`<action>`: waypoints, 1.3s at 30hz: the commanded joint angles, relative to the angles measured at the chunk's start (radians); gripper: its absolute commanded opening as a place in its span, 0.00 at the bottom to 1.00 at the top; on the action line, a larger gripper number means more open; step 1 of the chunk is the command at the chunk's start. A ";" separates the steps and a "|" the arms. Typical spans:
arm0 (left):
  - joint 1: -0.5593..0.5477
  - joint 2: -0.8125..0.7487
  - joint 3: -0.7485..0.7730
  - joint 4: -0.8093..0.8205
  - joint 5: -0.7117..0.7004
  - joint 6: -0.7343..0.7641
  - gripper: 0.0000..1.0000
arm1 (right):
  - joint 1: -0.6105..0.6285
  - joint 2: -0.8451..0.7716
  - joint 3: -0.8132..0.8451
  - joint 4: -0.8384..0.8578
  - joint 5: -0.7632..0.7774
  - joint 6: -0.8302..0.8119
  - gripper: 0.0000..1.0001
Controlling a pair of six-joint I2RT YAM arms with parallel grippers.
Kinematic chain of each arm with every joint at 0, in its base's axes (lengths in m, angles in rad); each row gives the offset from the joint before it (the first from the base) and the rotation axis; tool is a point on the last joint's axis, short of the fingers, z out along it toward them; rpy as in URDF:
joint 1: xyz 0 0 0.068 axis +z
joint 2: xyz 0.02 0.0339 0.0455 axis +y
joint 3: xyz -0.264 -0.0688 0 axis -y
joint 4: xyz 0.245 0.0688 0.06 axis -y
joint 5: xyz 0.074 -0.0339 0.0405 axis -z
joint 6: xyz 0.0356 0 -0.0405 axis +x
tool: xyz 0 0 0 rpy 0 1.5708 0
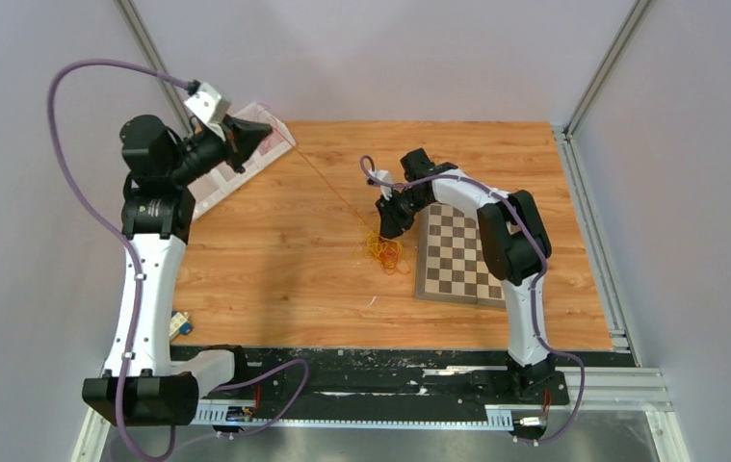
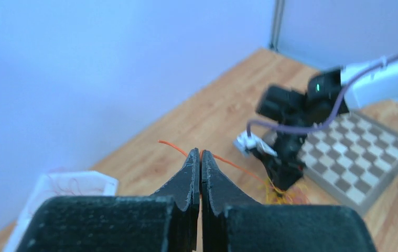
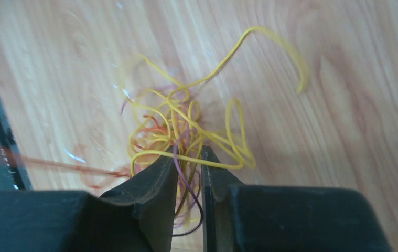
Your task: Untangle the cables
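Observation:
The cables are a small tangled bunch point(image 1: 385, 252) of thin yellow, orange and red strands on the wooden table, just left of the chessboard; the bunch also shows in the left wrist view point(image 2: 286, 195) and the right wrist view point(image 3: 181, 126). My left gripper point(image 1: 267, 128) point(image 2: 201, 152) is raised at the back left, shut on one orange strand point(image 1: 327, 183) point(image 2: 233, 164) that runs taut down to the bunch. My right gripper point(image 1: 383, 231) point(image 3: 190, 152) is down on the bunch, its jaws opening, with a narrow gap and yellow and purple strands loose between them.
A chessboard point(image 1: 457, 255) point(image 2: 364, 157) lies right of the bunch, under the right arm. A white tray point(image 1: 246, 168) point(image 2: 65, 189) sits at the back left below the left gripper. A small blue and yellow object point(image 1: 180, 324) lies at the table's left edge. Grey walls enclose the table.

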 commanded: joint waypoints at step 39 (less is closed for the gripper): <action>0.427 0.363 0.681 0.386 -0.393 -0.589 0.00 | -0.057 -0.011 -0.103 -0.018 0.102 -0.078 0.03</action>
